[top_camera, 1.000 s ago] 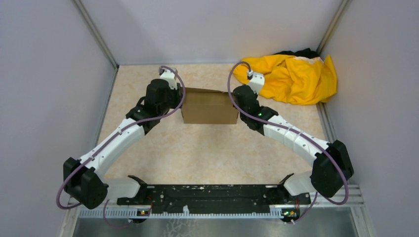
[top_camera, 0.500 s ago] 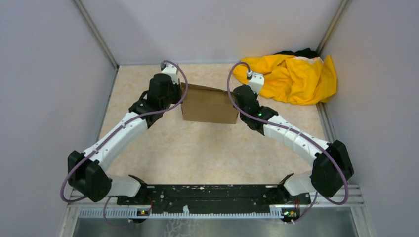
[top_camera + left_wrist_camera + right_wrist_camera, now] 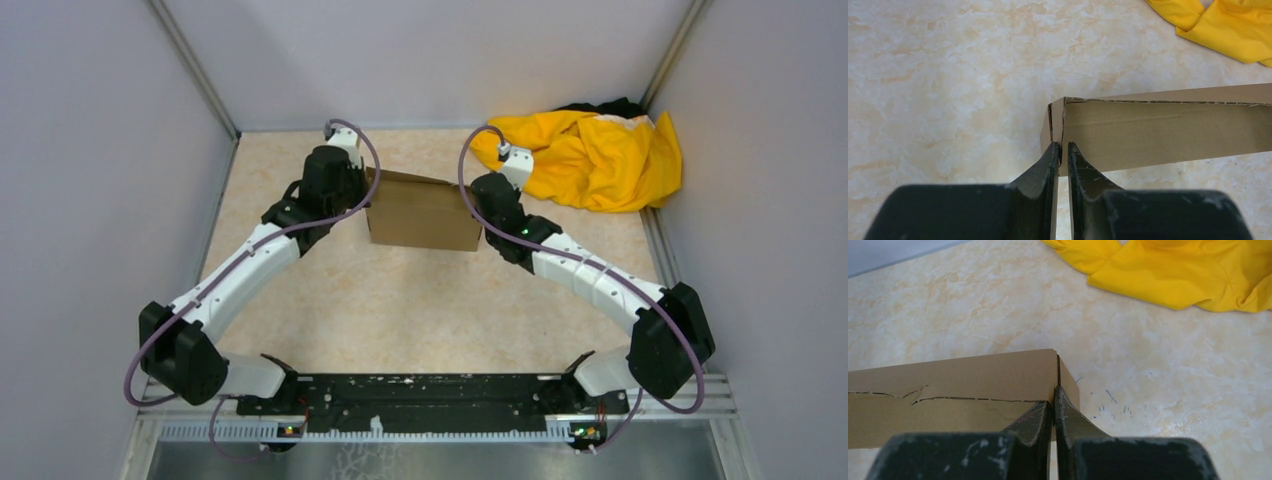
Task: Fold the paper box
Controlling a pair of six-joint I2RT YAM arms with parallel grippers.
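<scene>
The paper box (image 3: 422,212) is a plain brown cardboard sheet folded into a shallow box shape, held between both arms above the far middle of the table. My left gripper (image 3: 364,203) is shut on its left end wall. In the left wrist view the fingers (image 3: 1061,150) pinch the thin edge of the cardboard (image 3: 1158,132). My right gripper (image 3: 477,215) is shut on the right end wall. In the right wrist view the fingers (image 3: 1054,395) clamp the cardboard (image 3: 963,385) at its corner. The left end sits a little higher than the right.
A yellow cloth garment (image 3: 590,155) lies bunched in the far right corner, also in the wrist views (image 3: 1228,27) (image 3: 1173,270). Grey walls enclose the marbled tabletop (image 3: 420,310) on three sides. Small blue marks (image 3: 1108,402) dot the table.
My left arm has moved farther from its base and shifted the box's left end, so the box's top edge now slants. The right arm has barely moved.
</scene>
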